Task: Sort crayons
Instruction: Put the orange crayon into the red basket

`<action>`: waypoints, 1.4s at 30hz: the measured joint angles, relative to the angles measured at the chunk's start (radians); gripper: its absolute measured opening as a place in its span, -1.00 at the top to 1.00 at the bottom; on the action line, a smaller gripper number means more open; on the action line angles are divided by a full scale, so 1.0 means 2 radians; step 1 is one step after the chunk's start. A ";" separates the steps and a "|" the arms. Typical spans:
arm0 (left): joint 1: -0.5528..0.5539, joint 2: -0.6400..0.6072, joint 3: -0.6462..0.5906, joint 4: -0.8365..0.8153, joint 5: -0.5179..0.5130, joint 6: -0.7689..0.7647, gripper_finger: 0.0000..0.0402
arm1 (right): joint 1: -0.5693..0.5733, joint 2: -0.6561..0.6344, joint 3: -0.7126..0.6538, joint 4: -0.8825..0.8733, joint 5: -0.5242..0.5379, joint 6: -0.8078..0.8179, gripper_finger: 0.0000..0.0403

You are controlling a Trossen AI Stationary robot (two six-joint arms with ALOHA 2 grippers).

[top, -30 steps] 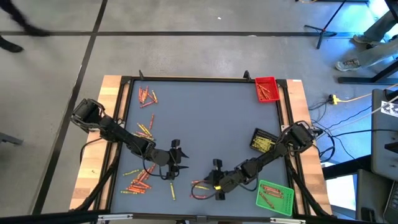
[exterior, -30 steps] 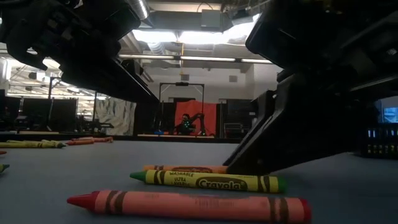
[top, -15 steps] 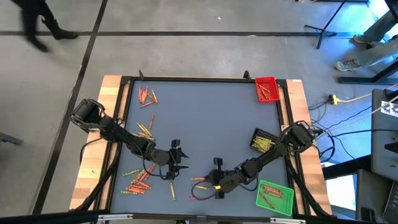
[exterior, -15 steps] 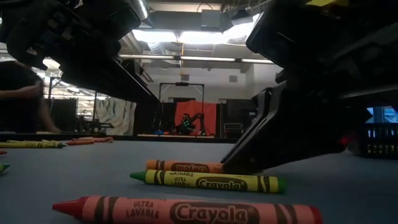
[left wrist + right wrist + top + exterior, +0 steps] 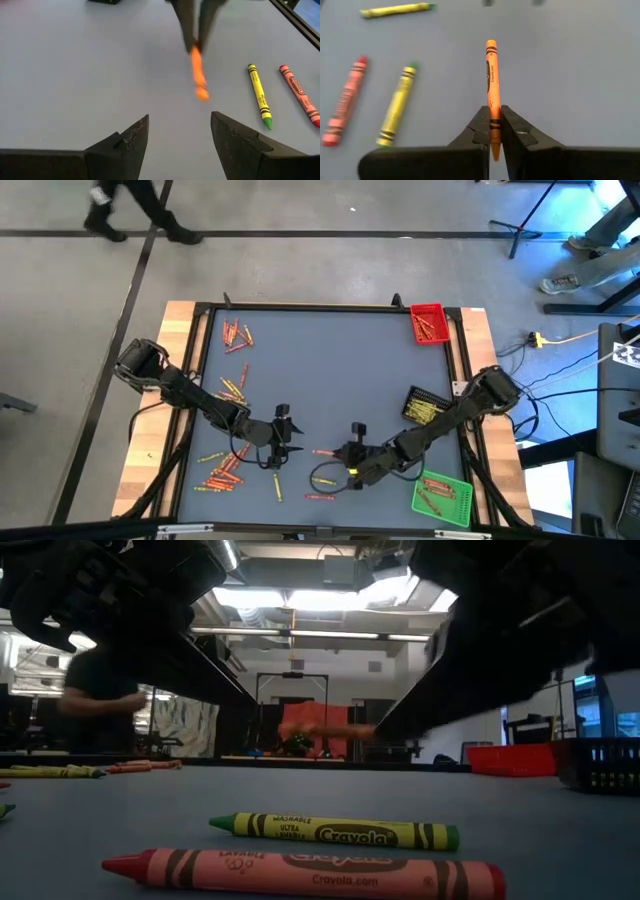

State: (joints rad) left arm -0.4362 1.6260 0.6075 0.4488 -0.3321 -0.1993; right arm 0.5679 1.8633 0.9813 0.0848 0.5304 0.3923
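My right gripper (image 5: 492, 114) is shut on an orange crayon (image 5: 492, 80) and holds it above the grey mat, near the table's front middle (image 5: 340, 453). The left wrist view shows this crayon (image 5: 198, 75) held in the right gripper's fingers. A yellow crayon (image 5: 335, 831) and a red crayon (image 5: 300, 873) lie flat on the mat just below and nearer the front edge. My left gripper (image 5: 180, 132) stands open to the left of them (image 5: 283, 435), above bare mat, with nothing between its fingers. My right gripper pinches the orange crayon near its rear end (image 5: 493, 126) between its two fingers. The fingers slant downward and lie at an angle to the crayon, which sticks out forward past the fingertips. The crayon is lifted clear of the mat, about level.
Loose crayons lie in heaps along the left side (image 5: 237, 335) (image 5: 232, 388) (image 5: 222, 470). A red tray (image 5: 428, 323) stands at the far right corner, a black tray (image 5: 422, 406) at mid right and a green tray (image 5: 442, 497) at the near right. A person walks on the floor beyond the table.
My right gripper has risen with the orange crayon, which lay on the mat beside the yellow one and now hangs clear of it. The red crayon at the front has rolled a little where it lies.
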 joint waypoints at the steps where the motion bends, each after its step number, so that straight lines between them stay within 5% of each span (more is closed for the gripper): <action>1: 0.000 0.000 0.000 0.000 0.000 0.000 0.02 | 0.000 -0.012 0.000 -0.024 0.011 0.005 0.89; 12: 0.000 0.000 0.000 0.002 0.000 0.000 0.02 | -0.017 -0.153 0.001 -0.334 0.117 0.147 0.89; 22: 0.000 0.000 0.001 0.004 -0.009 0.000 0.02 | -0.101 -0.227 0.001 -0.591 0.147 0.287 0.88; 42: 0.000 0.000 0.000 0.004 -0.009 0.000 0.02 | -0.374 -0.266 0.001 -0.713 0.182 0.299 0.88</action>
State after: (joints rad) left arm -0.4362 1.6260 0.6083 0.4572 -0.3508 -0.1997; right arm -0.1803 1.3319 0.9826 -1.3414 0.8938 0.9898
